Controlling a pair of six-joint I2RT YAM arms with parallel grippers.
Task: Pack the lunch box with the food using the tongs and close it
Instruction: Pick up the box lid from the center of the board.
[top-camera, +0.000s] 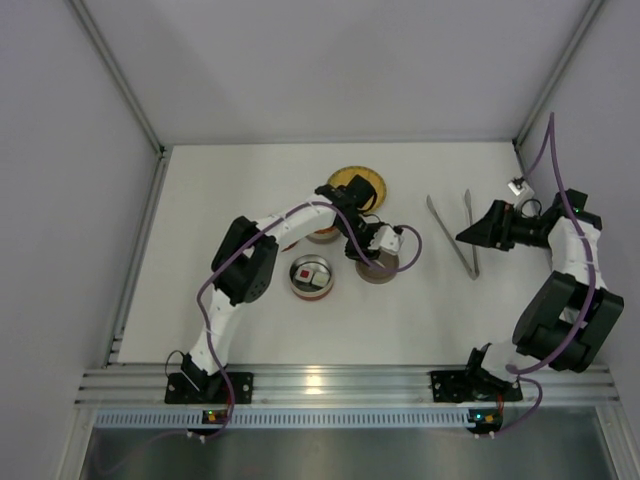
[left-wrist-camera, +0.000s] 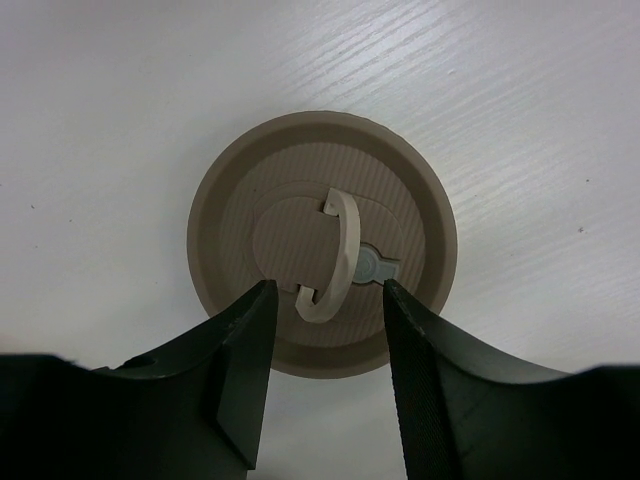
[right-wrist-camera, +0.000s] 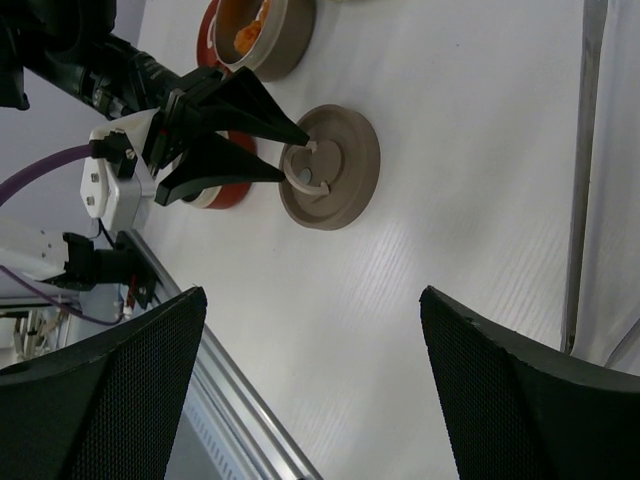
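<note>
Fingers first: my left fingers (left-wrist-camera: 240, 370), black wedges with a fine knurled grip face, stand part spread over the lid (left-wrist-camera: 400, 200). Its upright ring (left-wrist-camera: 345, 240) sits between them, with a sliver of gap on either side, so they pinch nothing. My right fingers (right-wrist-camera: 110, 390), broad and mesh-textured, are spread wide and hold nothing.

That lid is a flat tan disc with fine ribbing and a stepped centre, lying on the counter (left-wrist-camera: 120, 120), whose white surface shows a faint wood grain. Its ring is a thin pale hoop hinged beside a small blue-grey tab.

Slim silver tongs (top-camera: 449, 235) lie on the counter just left of my right fingers, a narrow V with its joined end toward me. Orange chunks (right-wrist-camera: 245, 25) sit in a round tan bowl (right-wrist-camera: 290, 30) beyond the lid. A red bowl (top-camera: 292, 280) near my left elbow holds small blocks (top-camera: 308, 272), red and white. A round yellow woven plate (top-camera: 365, 182) lies farther back.

My left arm folds sharply at the elbow, then stretches right, with its wrist turned down over the lid. My right arm doubles back at the counter's right edge, its wrist bent left so the fingers point at the tongs.
</note>
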